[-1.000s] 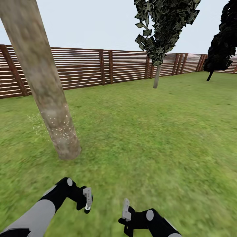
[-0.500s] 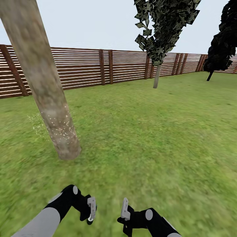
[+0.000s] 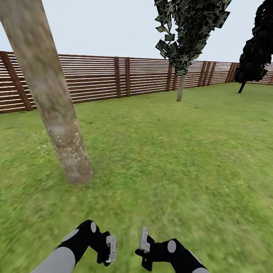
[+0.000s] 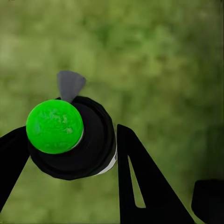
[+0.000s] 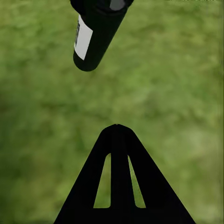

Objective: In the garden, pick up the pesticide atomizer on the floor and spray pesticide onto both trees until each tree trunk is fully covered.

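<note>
My left gripper [image 3: 110, 248] hangs low over the grass, shut on the pesticide atomizer [image 4: 88, 144], a small black bottle with a bright green cap and a grey nozzle. In the right wrist view the atomizer [image 5: 95, 35] shows as a dark cylinder with a white label. My right gripper [image 3: 143, 239] is beside it, fingers pressed together and empty. The near tree trunk [image 3: 53, 110] rises ahead on the left, with whitish pesticide specks [image 3: 70, 146] on its lower part. The second tree's trunk [image 3: 181, 88] stands far off by the fence, under its dark leafy crown [image 3: 189, 26].
A brown slatted wooden fence [image 3: 113, 77] runs along the back of the lawn [image 3: 170, 151]. A near-black narrow tree [image 3: 254, 49] stands at the far right. Grass stretches between me and the far tree.
My left arm has drawn down and to the right with the atomizer, ending closer to the right gripper. The right arm and the view have stayed still.
</note>
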Controlling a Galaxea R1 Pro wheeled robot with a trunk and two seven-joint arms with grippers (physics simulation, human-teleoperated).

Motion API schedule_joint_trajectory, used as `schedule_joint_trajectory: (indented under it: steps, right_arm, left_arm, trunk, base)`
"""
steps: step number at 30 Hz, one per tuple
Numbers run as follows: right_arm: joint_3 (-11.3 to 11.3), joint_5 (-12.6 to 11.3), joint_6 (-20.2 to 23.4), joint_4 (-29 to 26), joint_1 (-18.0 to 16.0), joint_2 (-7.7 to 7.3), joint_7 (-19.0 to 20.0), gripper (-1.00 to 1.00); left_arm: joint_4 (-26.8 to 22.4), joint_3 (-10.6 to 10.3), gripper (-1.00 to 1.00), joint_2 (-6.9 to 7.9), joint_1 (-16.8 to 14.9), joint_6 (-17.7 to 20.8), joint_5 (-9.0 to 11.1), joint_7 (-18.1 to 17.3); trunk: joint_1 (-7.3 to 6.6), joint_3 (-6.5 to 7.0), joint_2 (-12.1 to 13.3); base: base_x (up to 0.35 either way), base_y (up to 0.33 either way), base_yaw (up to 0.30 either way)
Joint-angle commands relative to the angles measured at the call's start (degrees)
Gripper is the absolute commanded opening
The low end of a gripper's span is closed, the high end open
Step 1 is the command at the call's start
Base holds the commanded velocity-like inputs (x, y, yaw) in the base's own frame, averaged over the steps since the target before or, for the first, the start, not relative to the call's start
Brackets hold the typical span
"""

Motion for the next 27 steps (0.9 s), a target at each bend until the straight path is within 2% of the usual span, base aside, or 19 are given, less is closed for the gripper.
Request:
schedule_joint_trajectory:
  steps: [1,9,14,16,18,19,27]
  right_arm:
    - [0.0,0.0,0.0,-1.0,0.0,0.00,0.0,-1.00]
    - [0.0,-0.1,0.1,-3.7,-0.1,0.00,0.2,-1.00]
    - [0.0,-0.1,0.1,-4.9,-0.1,0.00,2.1,-1.00]
    - [0.0,-0.1,0.1,-4.9,-0.1,0.00,2.2,-1.00]
    - [0.0,-0.1,0.1,-4.9,-0.1,0.00,2.2,-1.00]
    - [0.0,-0.1,0.1,-4.9,-0.1,0.00,2.2,-1.00]
    - [0.0,-0.2,0.1,-4.9,-0.1,0.00,2.2,-1.00]
  left_arm:
    - [0.0,0.0,-1.00,-0.08,0.0,0.0,0.0,0.0]
    - [-0.1,0.1,-1.00,-0.06,0.0,0.2,-0.2,0.1]
    - [-0.1,0.1,-1.00,-0.30,0.0,0.7,-0.1,3.1]
    - [-0.1,0.1,-1.00,-1.09,0.0,1.6,-0.2,3.4]
    - [-0.1,0.1,-1.00,-2.49,0.0,1.9,0.0,6.9]
    - [0.0,0.1,-1.00,-2.77,0.0,1.9,0.0,7.5]
    - [4.2,0.1,-1.00,-3.22,0.1,1.9,-0.9,8.2]
  trunk:
    - [0.00,0.00,0.0]
    - [0.00,0.00,0.0]
    - [0.00,0.00,0.0]
    - [0.00,0.00,0.0]
    - [0.00,0.00,0.0]
    - [0.00,0.00,0.0]
    - [0.00,0.00,0.0]
  base:
    - [0.000,0.000,0.000]
    - [0.000,0.000,0.000]
    - [0.000,0.000,0.000]
    - [0.000,0.000,0.000]
    - [0.000,0.000,0.000]
    - [0.000,0.000,0.000]
    - [0.000,0.000,0.000]
